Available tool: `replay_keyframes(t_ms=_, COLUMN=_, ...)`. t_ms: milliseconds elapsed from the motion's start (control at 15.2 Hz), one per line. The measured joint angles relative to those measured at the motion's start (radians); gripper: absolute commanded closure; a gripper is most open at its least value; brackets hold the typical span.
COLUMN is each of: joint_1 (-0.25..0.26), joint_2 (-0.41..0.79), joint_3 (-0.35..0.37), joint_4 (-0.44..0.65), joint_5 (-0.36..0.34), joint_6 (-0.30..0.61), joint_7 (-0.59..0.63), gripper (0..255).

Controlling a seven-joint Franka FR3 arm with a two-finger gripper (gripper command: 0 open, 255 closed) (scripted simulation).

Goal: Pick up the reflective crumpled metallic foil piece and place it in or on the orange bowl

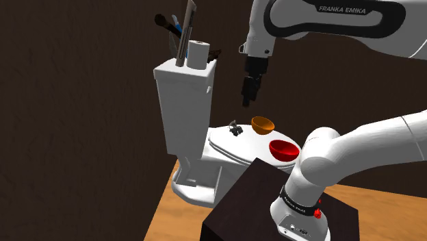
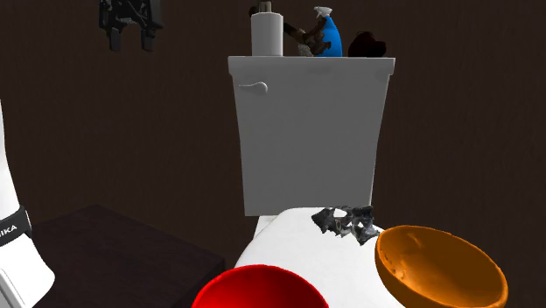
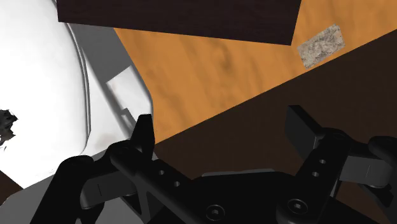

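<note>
Claw [image 1: 248,92]: fingers apart, empty, high above the lid [image 1: 231,145]; poised for descent, I judge.
Foil [image 1: 236,128]: on the lid, just beside the orange bowl [image 1: 262,124], on its left in the shoulder view; short carry.
Wrist view: confirms the finger gap; foil [image 3: 6,124] well off to one side.
Second exterior view: foil [image 2: 347,221] and orange bowl [image 2: 440,267] look apart.

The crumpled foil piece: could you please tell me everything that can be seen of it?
The foil piece is a small, jagged, crumpled scrap, dark grey with pale glints, metallic in look. It lies on the white toilet lid, near the foot of the tank, beside the orange bowl; whether it touches the bowl's rim I cannot tell. The gripper hangs open above, apart from it.
</note>
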Motion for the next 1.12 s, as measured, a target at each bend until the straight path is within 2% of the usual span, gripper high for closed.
replay_keyframes(t_ms=198, joint_1=-0.006, joint_2=-0.01, joint_3=-0.026, joint_4=-0.028, joint_5=-0.015, joint_6=0.028, joint_7=-0.032, gripper=0)
replay_keyframes(t_ms=660, joint_1=-0.049, joint_2=-0.015, joint_3=-0.201, joint_4=-0.151, joint_5=-0.115, joint_6=0.197, joint_7=-0.233, gripper=0)
replay_keyframes(t_ms=1122, joint_1=-0.067, joint_2=0.108, joint_3=-0.407, joint_4=-0.183, joint_5=-0.188, joint_6=0.404, joint_7=-0.449, gripper=0)
